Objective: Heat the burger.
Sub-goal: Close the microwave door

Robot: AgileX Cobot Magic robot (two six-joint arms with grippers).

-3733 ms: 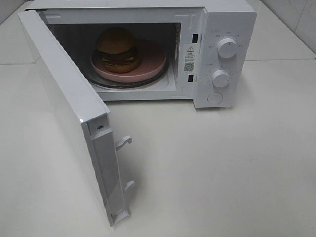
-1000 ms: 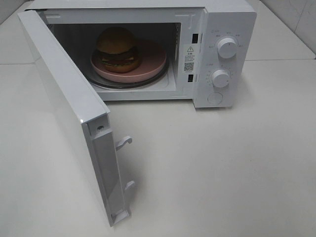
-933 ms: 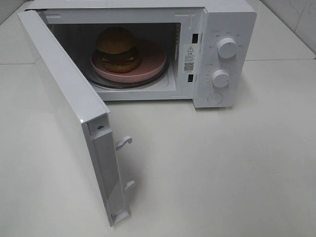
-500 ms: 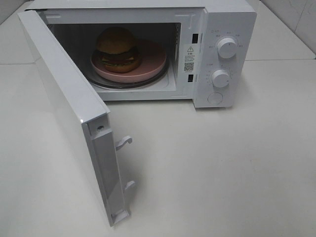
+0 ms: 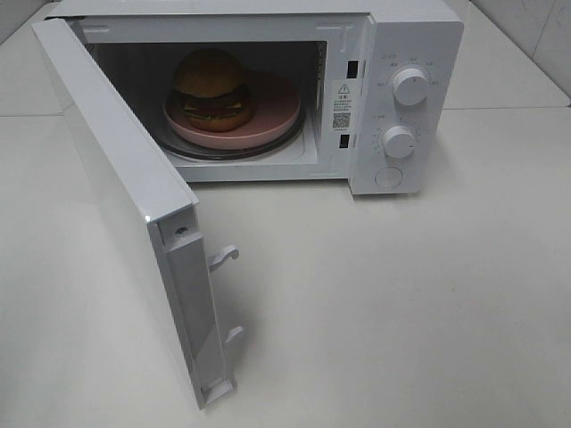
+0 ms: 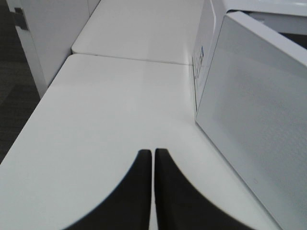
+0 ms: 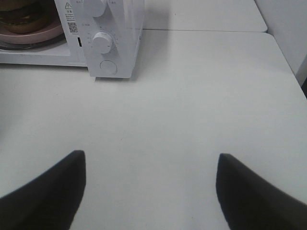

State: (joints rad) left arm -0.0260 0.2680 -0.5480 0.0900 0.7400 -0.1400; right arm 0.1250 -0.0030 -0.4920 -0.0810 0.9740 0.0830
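Note:
The burger, with a golden-brown bun, rests on a round pink plate inside the white microwave, whose door stands wide open. In the right wrist view only the lower edge of the burger and the plate show. No gripper appears in the high view. My left gripper hovers over the table beside the door's outer face, its dark fingers pressed together on nothing. My right gripper is open over bare table in front of the control panel.
Two white knobs and a round button sit on the microwave's right panel. Two latch hooks stick out of the door's edge. The white table ends at a left edge.
My left gripper has shut. Nothing has moved in the high view: burger, plate and door stay as they were.

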